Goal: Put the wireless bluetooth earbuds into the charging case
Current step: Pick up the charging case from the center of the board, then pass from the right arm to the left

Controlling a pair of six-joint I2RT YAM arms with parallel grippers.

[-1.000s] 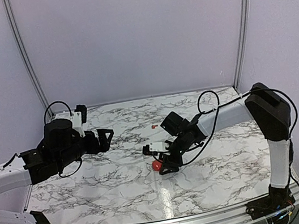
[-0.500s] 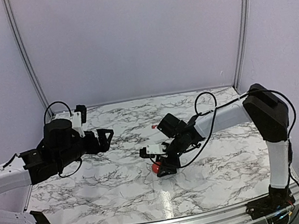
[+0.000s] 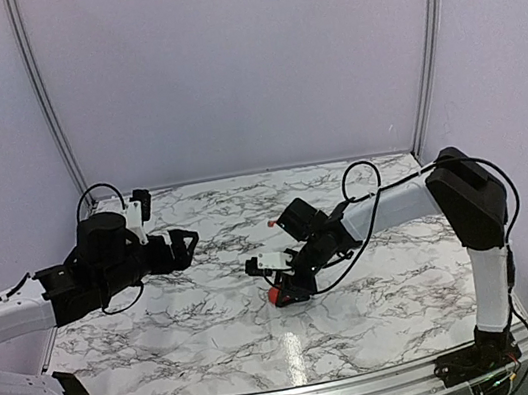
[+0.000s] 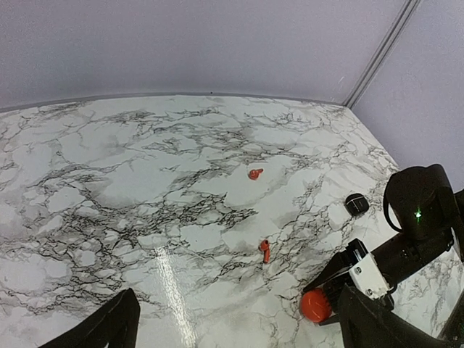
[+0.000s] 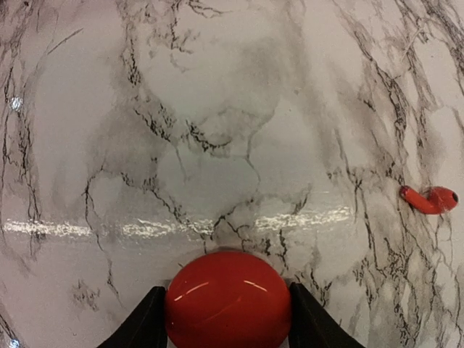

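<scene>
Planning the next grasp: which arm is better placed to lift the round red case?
Right. Its jaws press against both sides of the round red case; the left arm hangs far off to the side, jaws open and empty.

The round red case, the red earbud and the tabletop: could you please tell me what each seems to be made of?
Round red case: likely hard glossy plastic; smooth dome with sharp highlights.
Red earbud: probably the same plastic; matching colour, slight shine.
Tabletop: polished marble or marble-print laminate; white with dark veins and a glare band. I cannot tell which.
</scene>
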